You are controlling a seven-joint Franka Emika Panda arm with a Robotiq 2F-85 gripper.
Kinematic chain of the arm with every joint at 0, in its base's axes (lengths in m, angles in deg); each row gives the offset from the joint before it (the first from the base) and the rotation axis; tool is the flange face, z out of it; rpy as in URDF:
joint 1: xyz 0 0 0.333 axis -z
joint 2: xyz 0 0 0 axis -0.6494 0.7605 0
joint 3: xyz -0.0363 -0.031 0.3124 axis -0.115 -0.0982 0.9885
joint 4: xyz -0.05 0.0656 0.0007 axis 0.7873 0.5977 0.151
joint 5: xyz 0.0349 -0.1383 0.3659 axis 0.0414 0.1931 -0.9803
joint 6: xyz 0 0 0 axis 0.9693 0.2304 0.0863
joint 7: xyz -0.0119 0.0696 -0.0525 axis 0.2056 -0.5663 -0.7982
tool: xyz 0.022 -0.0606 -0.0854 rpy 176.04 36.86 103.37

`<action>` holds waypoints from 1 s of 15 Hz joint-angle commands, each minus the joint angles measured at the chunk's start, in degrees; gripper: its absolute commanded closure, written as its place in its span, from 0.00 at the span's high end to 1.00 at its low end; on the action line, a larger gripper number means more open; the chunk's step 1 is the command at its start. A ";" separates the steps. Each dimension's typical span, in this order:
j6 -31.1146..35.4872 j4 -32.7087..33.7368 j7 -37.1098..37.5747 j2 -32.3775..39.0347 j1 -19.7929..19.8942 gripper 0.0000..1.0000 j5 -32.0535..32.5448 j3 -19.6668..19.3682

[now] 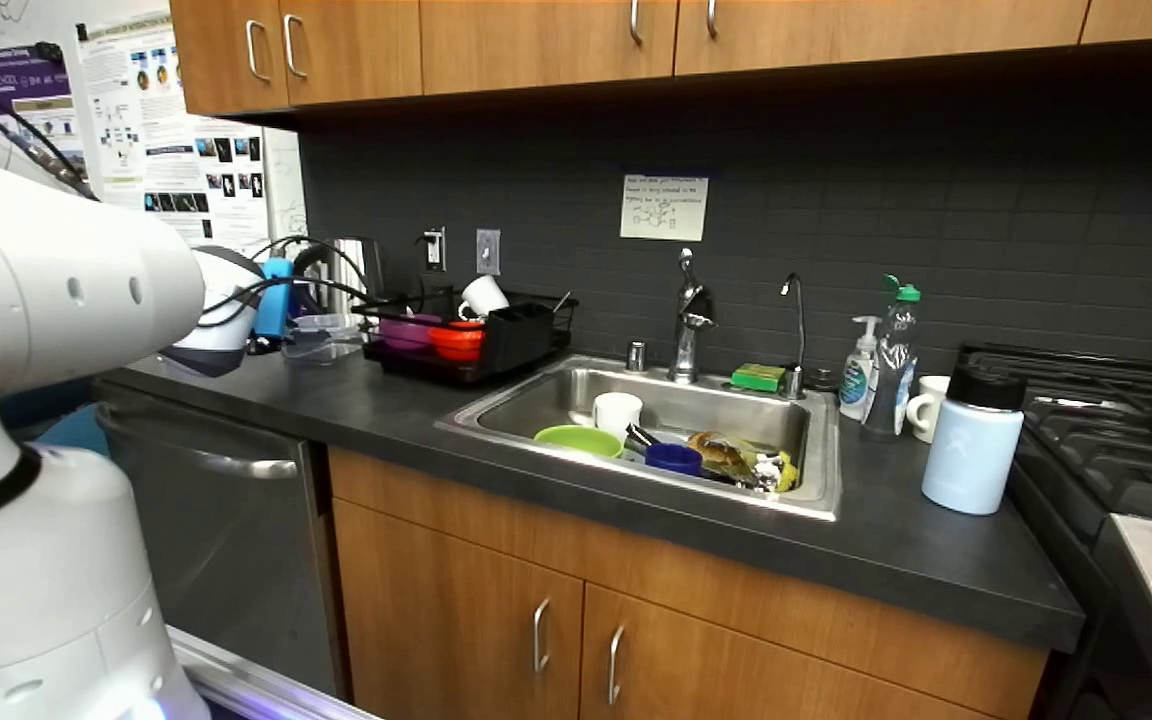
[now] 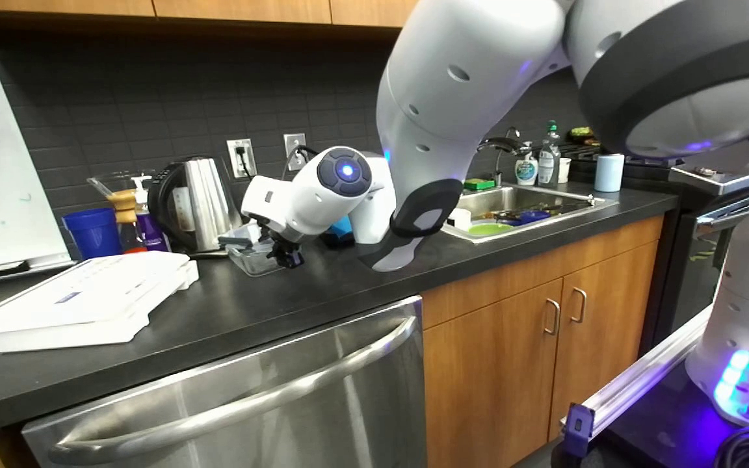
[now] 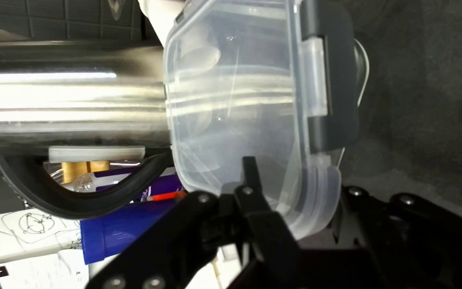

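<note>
A clear plastic box [image 3: 231,108] sat beside the metal kettle [image 3: 70,104] on the counter [image 2: 348,279]. The gripper [image 2: 289,255] was at its edge, one finger [image 3: 252,174] across the plastic and the jaws partly open; its grip could not be told. The rack [image 1: 426,370] held a purple bowl [image 1: 404,333], red bowl [image 1: 456,343] and tilted mug [image 1: 484,295]; the sink [image 1: 824,460], a white mug [image 1: 617,412], green bowl [image 1: 576,438] and blue cup [image 1: 673,458].

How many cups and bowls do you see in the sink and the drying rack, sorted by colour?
White: 2, a tilted mug in the drying rack and a cup in the sink
Purple bowl: 1
Orange-red bowl: 1
Green bowl: 1
Blue cup or bowl: 1
Total: 6 visible
</note>
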 commanded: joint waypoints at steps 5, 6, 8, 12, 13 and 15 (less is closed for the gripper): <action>0.16 0.07 0.45 -1.85 -1.64 0.10 0.06 -2.68; 0.16 -0.39 0.72 -1.88 -2.15 0.10 -0.34 -3.21; 0.20 -1.26 1.23 -1.80 -3.27 0.10 -1.08 -4.32; 0.21 -2.32 1.49 -2.10 -5.69 0.10 -1.51 -6.52; 0.23 -2.59 1.43 -2.19 -6.26 0.10 -1.45 -6.93; 0.29 -3.19 1.46 -2.33 -7.29 0.10 -1.44 -7.47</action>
